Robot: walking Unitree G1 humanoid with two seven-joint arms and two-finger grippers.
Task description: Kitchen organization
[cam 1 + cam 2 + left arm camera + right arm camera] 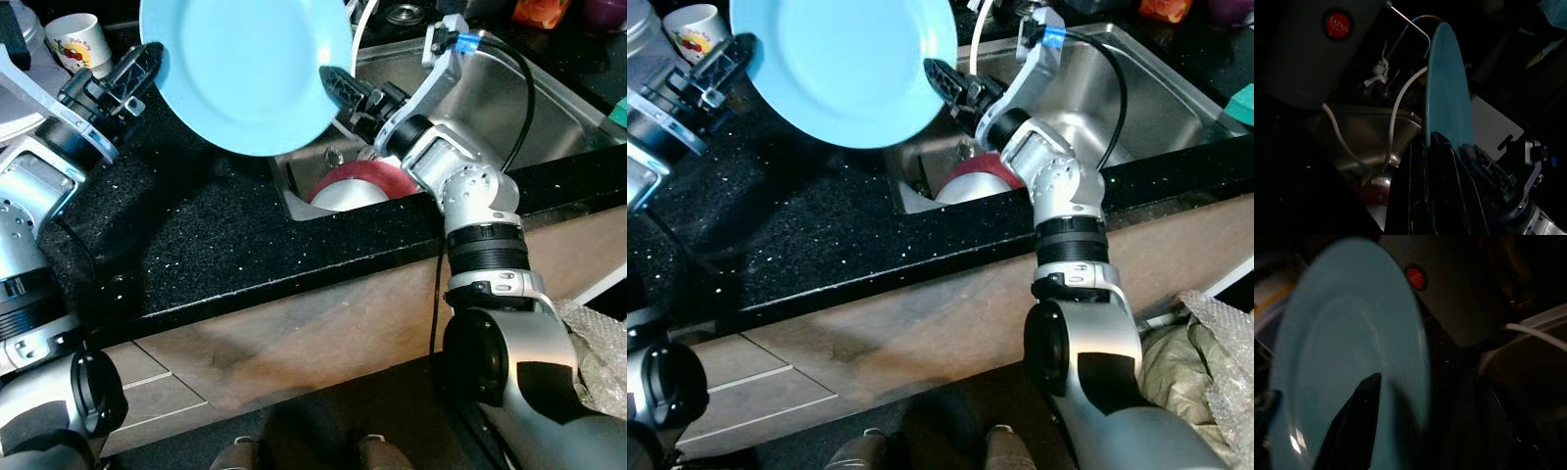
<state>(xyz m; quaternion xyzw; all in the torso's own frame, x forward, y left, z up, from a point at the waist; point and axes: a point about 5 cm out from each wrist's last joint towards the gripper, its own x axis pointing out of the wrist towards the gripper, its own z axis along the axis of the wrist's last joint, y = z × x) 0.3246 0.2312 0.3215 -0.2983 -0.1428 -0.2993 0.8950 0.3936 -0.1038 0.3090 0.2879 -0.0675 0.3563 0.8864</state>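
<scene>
The right gripper was open around one edge and the left gripper clamped another edge of the blue plate above the counter, beside the sink; keeping the left grip steady would stop it tilting

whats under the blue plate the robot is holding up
Below the blue plate, held by the left end effector, lie black countertop and the sink's near corner with a red-rimmed bowl. The plate covers the rest.

Before me runs a black speckled countertop with a steel sink sunk into it. Under the countertop sit pale wood cabinet fronts. Below those, the floor lies dark.
</scene>
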